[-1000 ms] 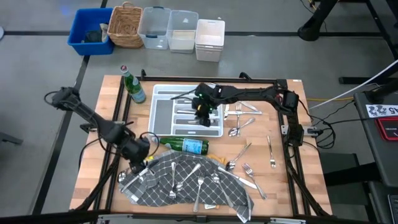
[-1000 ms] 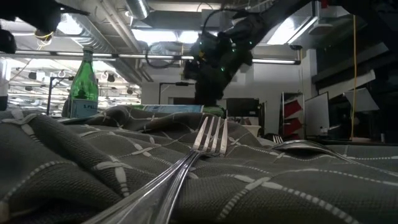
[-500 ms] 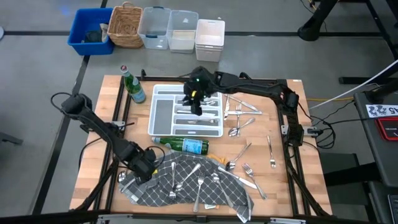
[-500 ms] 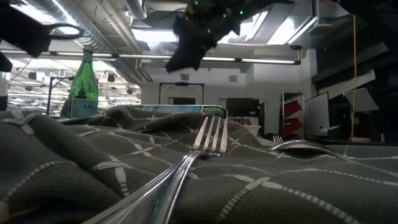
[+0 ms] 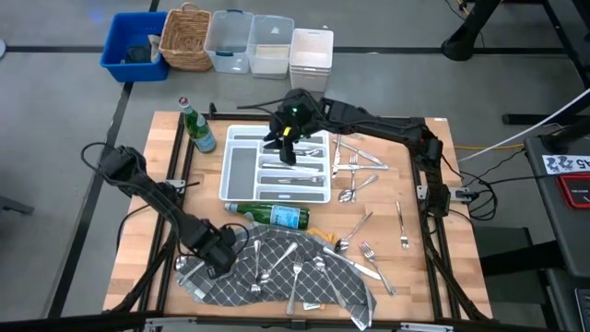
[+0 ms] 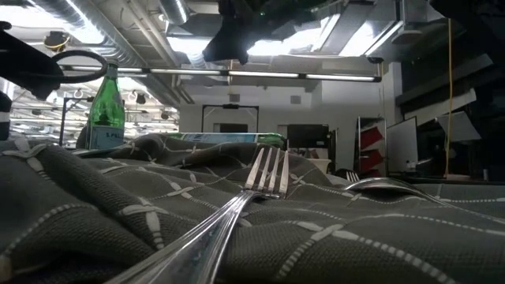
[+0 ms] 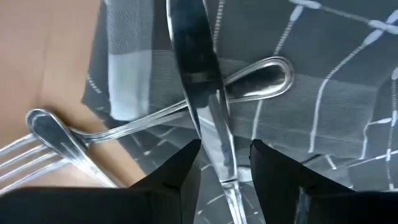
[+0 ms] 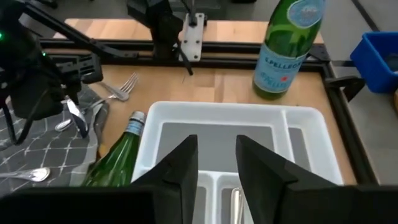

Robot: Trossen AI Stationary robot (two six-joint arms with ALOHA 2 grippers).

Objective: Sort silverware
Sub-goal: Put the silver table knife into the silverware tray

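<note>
A grey checked cloth [image 5: 277,277] lies at the table's near edge with several forks and spoons on it; one fork [image 6: 264,177] shows close in the low view. My left gripper [image 5: 221,258] points down, low over the cloth's left corner. It is open [image 7: 226,146], with a finger on either side of a knife [image 7: 199,81] that lies on the cloth across another piece. My right gripper [image 5: 284,148] hangs open [image 8: 217,140] and holds nothing, high above the white tray [image 5: 226,171], which holds some silverware [image 5: 295,166]. More pieces [image 5: 355,180] lie on the wood to the right.
One green bottle [image 5: 195,129] stands at the tray's far left, and another [image 5: 277,216] lies between tray and cloth. A fork [image 7: 25,162] rests on bare wood beside the cloth's corner. Black rails [image 5: 433,203] frame the table. Bins and a basket [image 5: 184,39] stand beyond the far edge.
My left gripper has sunk toward the near edge, down to the cloth's left corner, and has stayed open. My right gripper has risen from the tray and drifted a little toward the far edge, going out of the top of the low view.
</note>
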